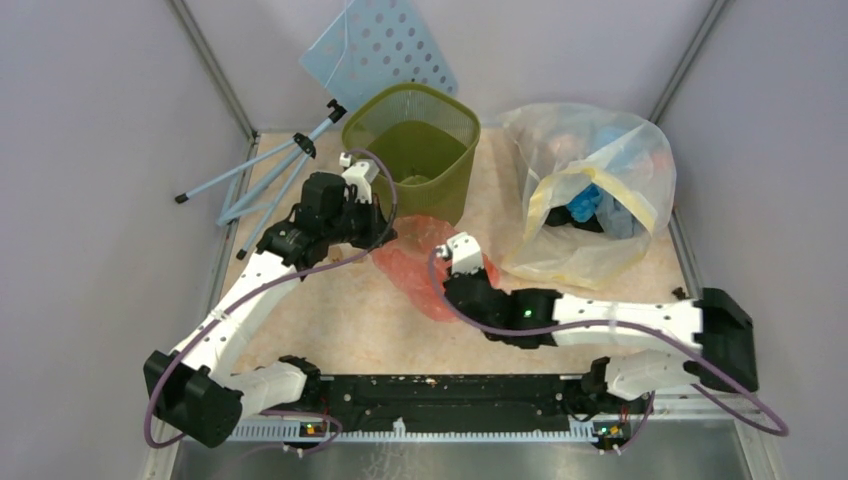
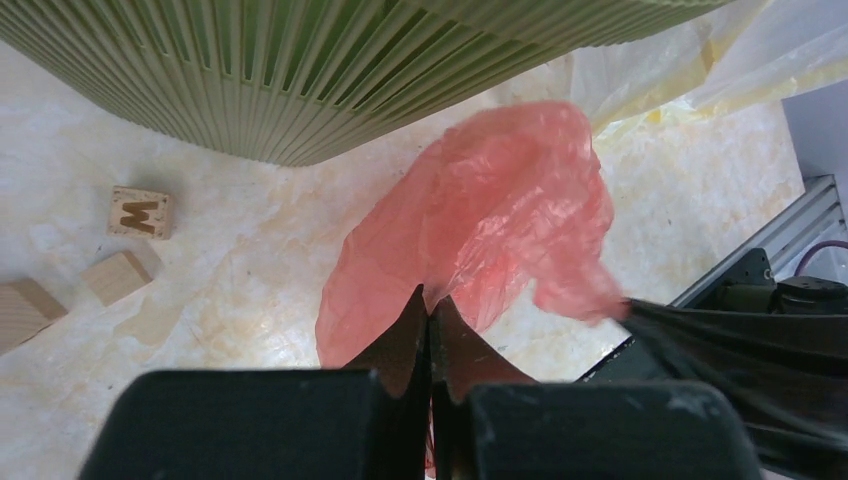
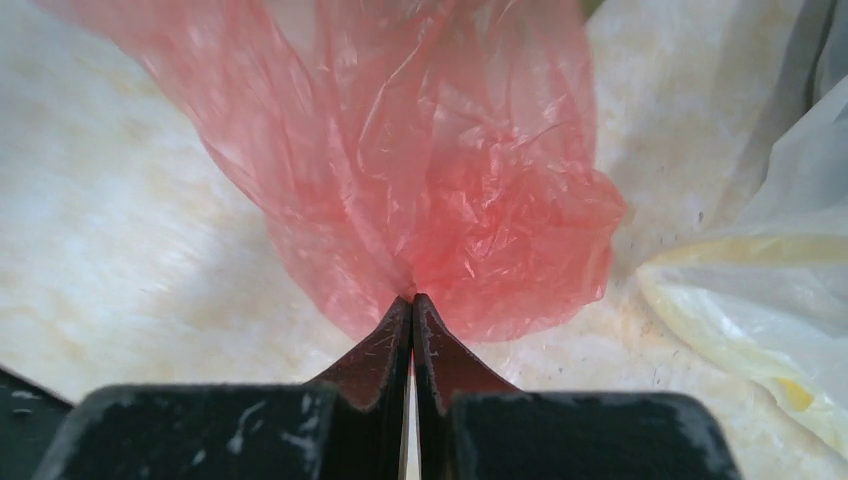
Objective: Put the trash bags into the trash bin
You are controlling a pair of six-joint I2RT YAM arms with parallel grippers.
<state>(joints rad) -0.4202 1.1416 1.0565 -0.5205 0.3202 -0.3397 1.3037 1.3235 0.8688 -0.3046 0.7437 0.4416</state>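
The left fingers (image 2: pixel 428 312) and right fingers (image 3: pixel 411 312) each pinch tight on an edge of the trash bag (image 2: pixel 500 200), spreading it between them. The bin (image 2: pixel 300 70) stands just beyond the left fingers, probably so the bag can be lifted in.

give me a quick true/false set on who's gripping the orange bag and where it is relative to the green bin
1. The left end effector is shut on the trash bag. True.
2. The right end effector is open. False: it is shut on the same bag.
3. The trash bag is inside the trash bin. False: it is outside, in front of the bin.
4. The trash bin stands upright. True.
5. The clear bag sits left of the bin. False: it sits to its right.
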